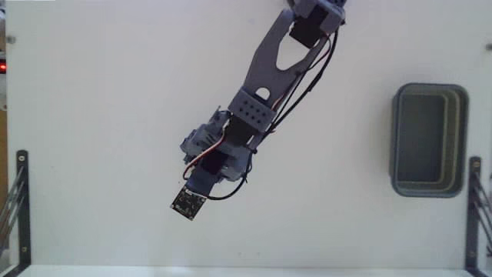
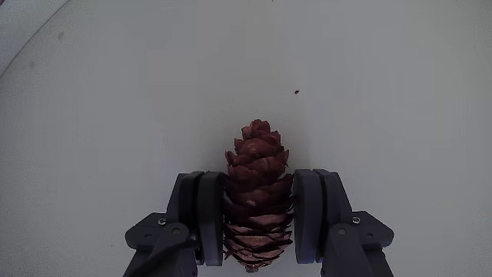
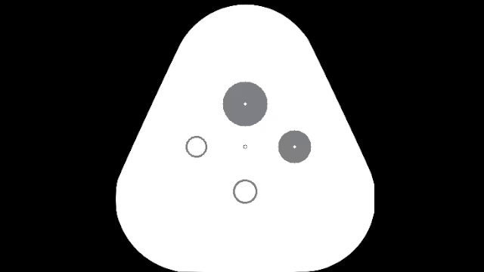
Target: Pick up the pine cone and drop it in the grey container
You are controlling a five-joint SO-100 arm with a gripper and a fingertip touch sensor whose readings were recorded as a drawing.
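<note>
Fingers (image 2: pixel 258 223) clamped on the pine cone (image 2: pixel 257 165) from both sides, tip pointing away in wrist view. Grey container (image 1: pixel 428 140) sits well apart at desk (image 1: pixel 100 115) right edge, fixed view.

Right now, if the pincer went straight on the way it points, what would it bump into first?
Probably just the white table. In the wrist view the pincer is shut on the pine cone, and only bare table shows beyond the cone's tip. Depth is unclear.

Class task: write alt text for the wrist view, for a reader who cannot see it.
A reddish-brown pine cone stands clamped between the two dark fingers of the end effector, tip pointing away from the camera. Behind it lies a plain white table.
</note>
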